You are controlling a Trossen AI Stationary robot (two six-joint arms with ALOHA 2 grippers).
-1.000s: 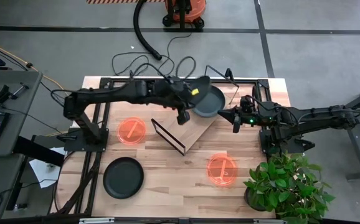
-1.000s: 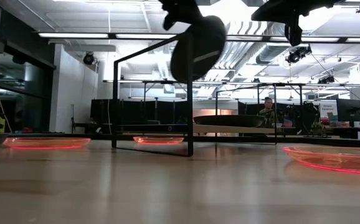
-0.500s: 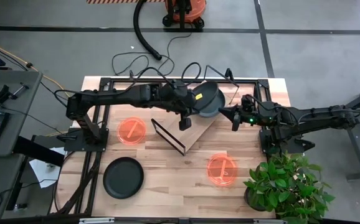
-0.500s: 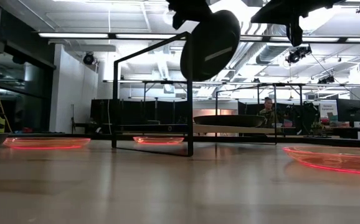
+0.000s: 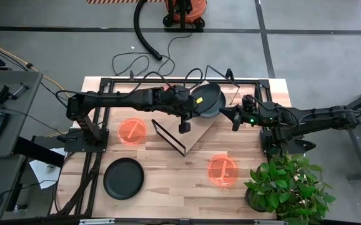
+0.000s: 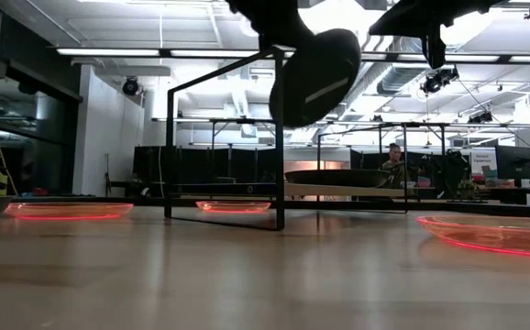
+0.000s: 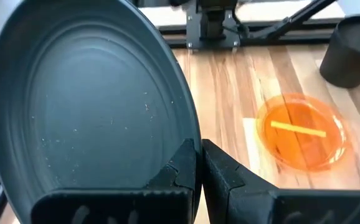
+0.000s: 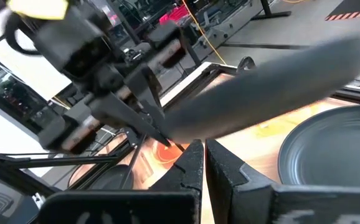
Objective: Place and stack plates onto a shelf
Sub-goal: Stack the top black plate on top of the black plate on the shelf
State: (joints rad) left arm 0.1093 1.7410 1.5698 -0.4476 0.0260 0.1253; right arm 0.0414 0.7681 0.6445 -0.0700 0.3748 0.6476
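Above the shelf, the left gripper pinches a tilted dark plate over another dark plate, while the right gripper waits beside it, fingers pressed together.

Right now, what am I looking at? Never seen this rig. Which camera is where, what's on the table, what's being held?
Two dark robot arms work at a wooden table. There are four cameras: one overhead, one at tabletop height, and one on each wrist.

The left gripper is shut on a dark plate, holding it tilted in the air above the shelf, a light-wood board on a black wire frame. Another dark plate already rests on that shelf. The right gripper waits shut and empty beside the shelf.

On the table lie three orange plates and a third dark plate. A potted plant stands at the table's corner.
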